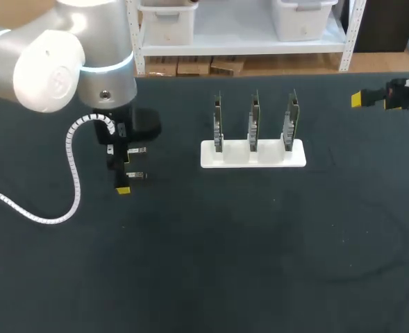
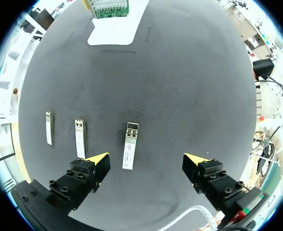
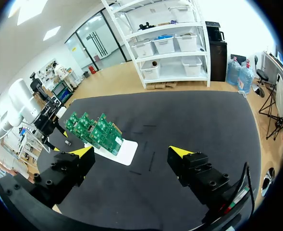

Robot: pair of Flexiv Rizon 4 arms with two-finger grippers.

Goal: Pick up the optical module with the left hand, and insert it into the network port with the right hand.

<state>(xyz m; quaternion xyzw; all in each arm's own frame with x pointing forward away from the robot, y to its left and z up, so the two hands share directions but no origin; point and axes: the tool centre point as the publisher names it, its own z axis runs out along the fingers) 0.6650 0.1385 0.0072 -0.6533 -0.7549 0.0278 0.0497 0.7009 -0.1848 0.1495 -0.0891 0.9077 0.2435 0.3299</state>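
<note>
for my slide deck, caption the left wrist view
open left claw above three optical modules on the black table, one lying between its fingers

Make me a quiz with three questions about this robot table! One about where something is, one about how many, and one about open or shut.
1. Where is the white stand?
A) standing on the table
B) in the left jaws
C) up on a shelf

2. How many green boards stand in it?
A) two
B) three
C) five

3. How are the left jaws?
A) shut on a module
B) shut on a board
C) open, holding nothing

Answers:
1 A, the head view shows it sitting on the dark tabletop.
2 B, three boards stand upright side by side.
3 C, the left wrist view shows the yellow tips wide apart, with a module lying untouched on the table between them.
</note>
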